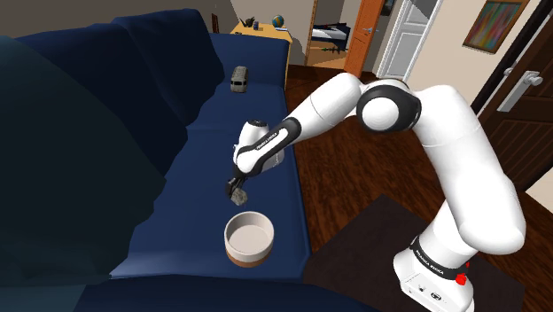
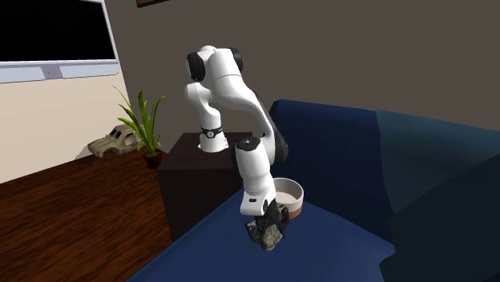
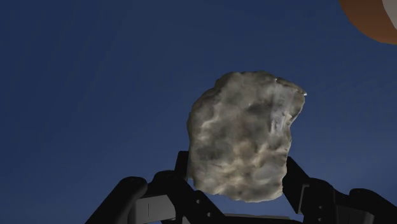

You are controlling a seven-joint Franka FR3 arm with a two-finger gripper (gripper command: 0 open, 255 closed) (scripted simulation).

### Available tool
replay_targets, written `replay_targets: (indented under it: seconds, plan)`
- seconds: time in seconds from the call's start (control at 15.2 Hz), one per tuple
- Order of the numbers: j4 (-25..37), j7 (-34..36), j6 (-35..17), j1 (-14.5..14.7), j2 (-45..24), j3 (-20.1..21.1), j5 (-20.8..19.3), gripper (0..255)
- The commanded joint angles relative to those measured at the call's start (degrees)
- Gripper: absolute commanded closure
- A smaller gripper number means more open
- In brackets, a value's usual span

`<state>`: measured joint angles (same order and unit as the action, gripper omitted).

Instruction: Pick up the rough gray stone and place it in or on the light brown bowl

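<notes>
A: What is the hand (image 1: pixel 237 190) doing?

B: It is clamped on the stone (image 3: pixel 245 137). In the wrist view the two black fingers (image 3: pixel 296 183) press against the rock's lower part from either side. The lumpy gray and tan mass stands up between them.

A: Where does that put the stone?

B: Low over the seat of the dark blue sofa (image 1: pixel 221 124), just beside the bowl (image 1: pixel 248 257). In the shoulder view it hangs under the hand, right by the bowl's far rim. Whether it touches the cushion cannot be told.

A: And the bowl itself?

B: It stands upright on the seat near the front edge, white inside with a brown band around its base. In the second exterior view it sits behind the white arm (image 2: pixel 256 172), just beyond the hand and to its right. In the wrist view a curve of its brown wall shows beyond the stone, apart from it.

A: Is anything else around?

B: A small gray toy van (image 1: pixel 239 79) rests farther along the seat, well apart from the hand. Past the sofa's far end there is a wooden side table (image 1: pixel 266 34) with a globe (image 1: pixel 278 19) on it. The second exterior view shows a potted plant (image 2: pixel 144 120) beside the stand, a tan toy truck (image 2: pixel 116 143) on the wooden floor, and a dark screen (image 2: pixel 48 32) on the wall
</notes>
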<state>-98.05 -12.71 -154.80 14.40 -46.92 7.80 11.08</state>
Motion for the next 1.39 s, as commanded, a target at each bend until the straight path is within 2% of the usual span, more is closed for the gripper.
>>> replay_targets:
  seconds: [0.0, 1.32]
  plan:
    - [-0.6, 0.2, 0.8, 0.0, 1.3, 0.0, 0.0, 255]
    - [-2.9, 2.3, 10.1, 0.0, 13.1, -0.4, -0.4, 255]
